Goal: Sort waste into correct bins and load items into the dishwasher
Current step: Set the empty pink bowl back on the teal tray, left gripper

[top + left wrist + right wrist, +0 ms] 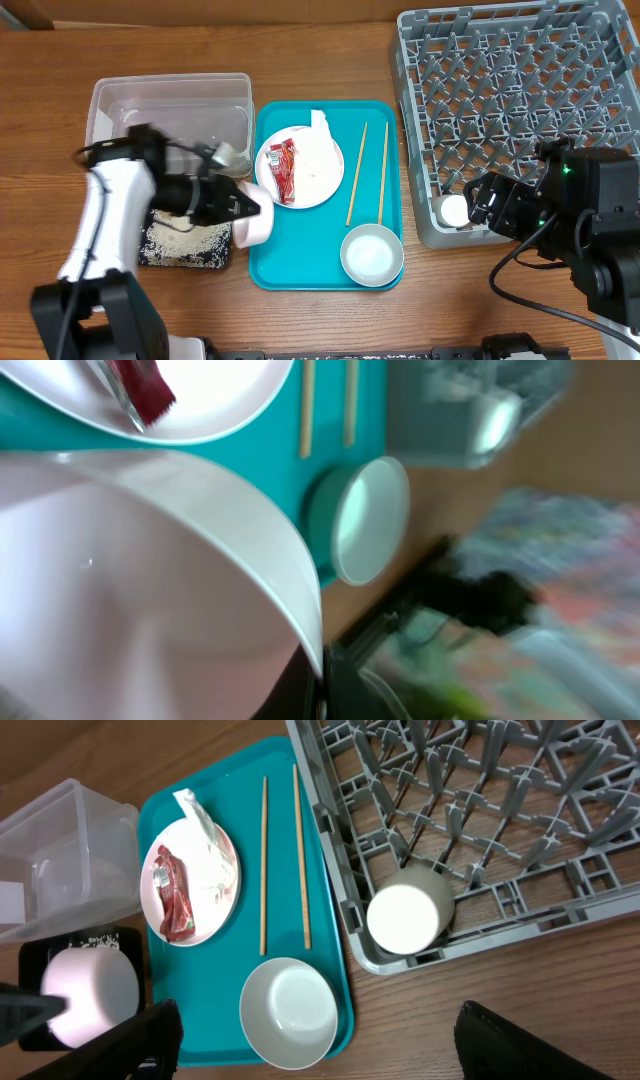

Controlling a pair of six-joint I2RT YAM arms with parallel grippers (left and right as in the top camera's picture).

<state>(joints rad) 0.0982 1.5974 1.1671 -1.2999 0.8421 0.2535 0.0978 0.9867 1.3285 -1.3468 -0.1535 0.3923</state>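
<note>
My left gripper (236, 206) is shut on the rim of a white bowl (254, 224), holding it tilted on its side at the edge of the black tray (160, 257), which holds rice grains (185, 240). The left wrist view shows the bowl (150, 580) pinched by the fingers (320, 695). On the teal tray (310, 262) a white plate (312, 170) carries a red sauce packet (283, 170) and a napkin (322, 125). Two chopsticks (357, 172) and another bowl (372, 253) lie beside it. A white cup (453, 210) lies in the grey rack (520, 90). My right gripper (315, 1015) is open and empty.
The clear tub (170, 105) stands behind the black tray at the left. The rack fills the back right. My right arm (580, 215) hovers over the rack's front corner.
</note>
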